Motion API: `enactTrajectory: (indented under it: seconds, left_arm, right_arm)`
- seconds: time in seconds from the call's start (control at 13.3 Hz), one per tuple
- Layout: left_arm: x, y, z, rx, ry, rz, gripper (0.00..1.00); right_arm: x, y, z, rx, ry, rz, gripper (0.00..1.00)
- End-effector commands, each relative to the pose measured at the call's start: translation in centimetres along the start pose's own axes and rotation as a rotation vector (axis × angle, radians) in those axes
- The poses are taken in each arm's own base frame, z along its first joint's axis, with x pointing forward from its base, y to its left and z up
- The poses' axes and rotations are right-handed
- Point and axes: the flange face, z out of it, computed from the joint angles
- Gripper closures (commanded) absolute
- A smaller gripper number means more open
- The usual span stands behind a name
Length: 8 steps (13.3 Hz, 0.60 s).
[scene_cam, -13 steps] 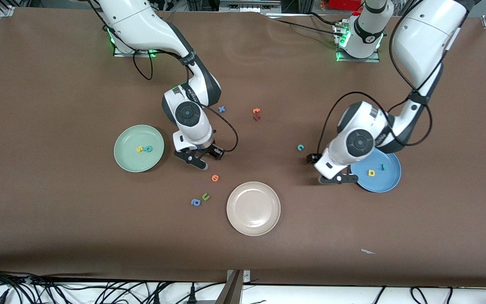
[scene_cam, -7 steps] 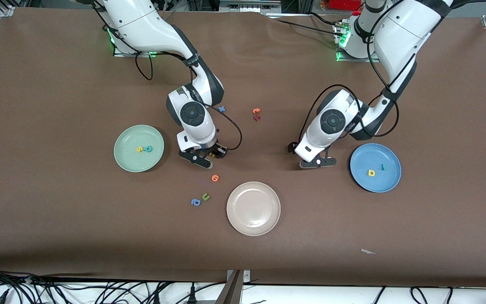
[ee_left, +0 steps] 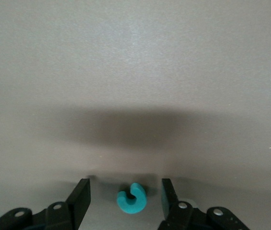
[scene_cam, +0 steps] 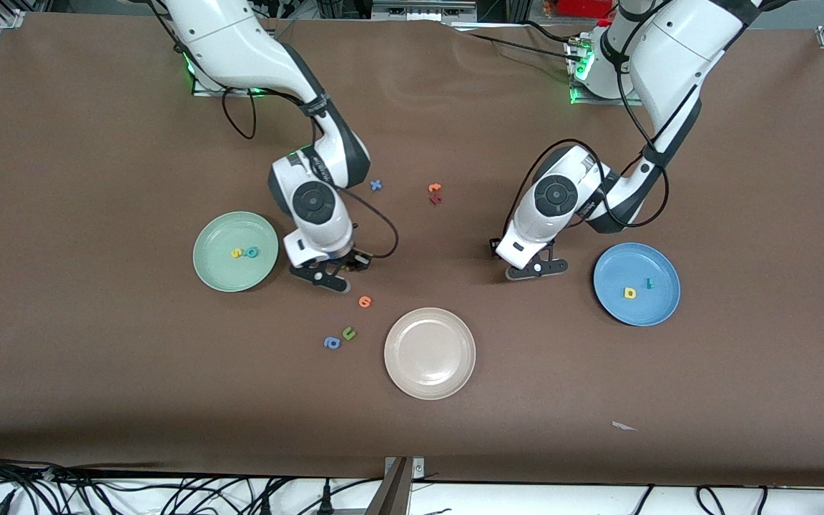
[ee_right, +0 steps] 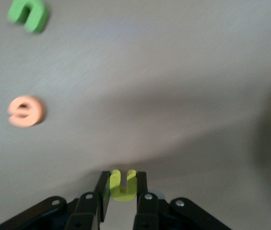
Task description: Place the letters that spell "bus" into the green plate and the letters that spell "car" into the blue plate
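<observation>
The right claw (ee_right: 122, 191) is pinching the yellow u (ee_right: 123, 184) just off the green plate (scene_cam: 215, 268), left of frame center. The left claw (ee_left: 126, 199) is standing open around the teal c (ee_left: 131, 198) on the counter (scene_cam: 97, 372), beside the blue plate (scene_cam: 659, 311) at right.

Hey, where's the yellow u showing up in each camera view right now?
Front view: not visible, hidden under the right pincer.
Left wrist view: not in it.
Right wrist view: yellow u at the bottom middle, clamped in the right pincer.
Shared landmark: the orange letter, on the table just nearer the front camera than that pincer, also shows in the right wrist view.
</observation>
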Motion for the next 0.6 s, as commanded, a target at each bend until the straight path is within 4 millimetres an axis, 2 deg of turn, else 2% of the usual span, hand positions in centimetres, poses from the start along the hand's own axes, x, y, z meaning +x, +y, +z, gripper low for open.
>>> enactTrajectory:
  seconds: [0.0,0.08,0.15,0.3,0.38,0.45,0.53]
  left_arm:
    - [-0.9,0.4,0.0,0.004,0.019,-0.003,0.46]
    - [-0.9,0.4,0.0,0.004,0.019,-0.010,0.53]
    - [-0.9,0.4,0.0,0.004,0.019,-0.013,0.60]
    - [-0.9,0.4,0.1,0.002,0.020,-0.014,0.72]
    - [-0.8,0.3,0.1,0.004,0.021,-0.014,0.75]
    - [-0.7,0.2,0.2,0.009,0.025,-0.005,0.78]
    - [-0.6,0.0,0.2,0.013,0.028,-0.004,0.79]
  right_arm:
    - [2.9,5.6,-4.6,-0.065,-0.071,-0.116,0.88]
    - [3.7,7.7,-5.4,-0.089,-0.102,-0.141,0.87]
    - [4.1,9.7,-5.2,-0.113,-0.140,-0.138,0.86]
    - [4.5,14.2,-3.4,-0.138,-0.178,-0.158,0.84]
    - [3.8,15.3,-2.3,-0.142,-0.188,-0.152,0.67]
    - [3.5,16.8,-1.2,-0.151,-0.201,-0.143,0.26]
    - [3.3,17.6,-1.6,-0.145,-0.202,-0.134,0.00]
